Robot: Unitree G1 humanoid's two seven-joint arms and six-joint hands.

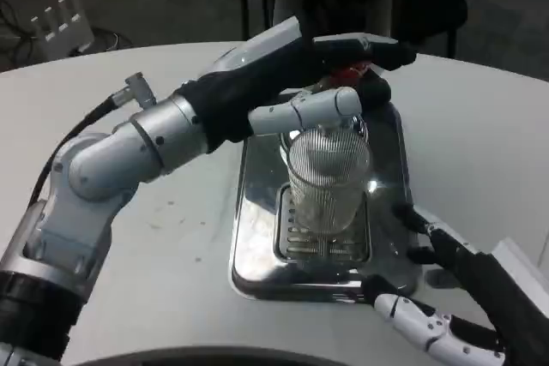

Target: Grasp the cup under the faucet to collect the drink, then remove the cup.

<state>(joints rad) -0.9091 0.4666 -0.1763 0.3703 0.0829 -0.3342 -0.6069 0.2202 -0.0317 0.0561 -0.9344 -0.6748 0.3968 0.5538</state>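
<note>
Both hands apart: left hand (pixel 319 83) above cup (pixel 328 179), right hand (pixel 442 297) spread.

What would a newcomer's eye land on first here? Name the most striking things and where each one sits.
First, the ribbed clear cup at the centre, standing on the grille of the shiny metal drip tray. Next, the left robot hand reaching across from the left, its fingers at the cup's rim and the red-marked faucet. Last, the right robot hand waits open at the tray's lower right corner.

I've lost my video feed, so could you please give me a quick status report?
Left hand on the dispenser top, above the cup. Right hand open, waiting by the tray's corner. Ribbed clear glass cup upright on shiny metal drip tray, ungrasped. Nothing blocking.
</note>
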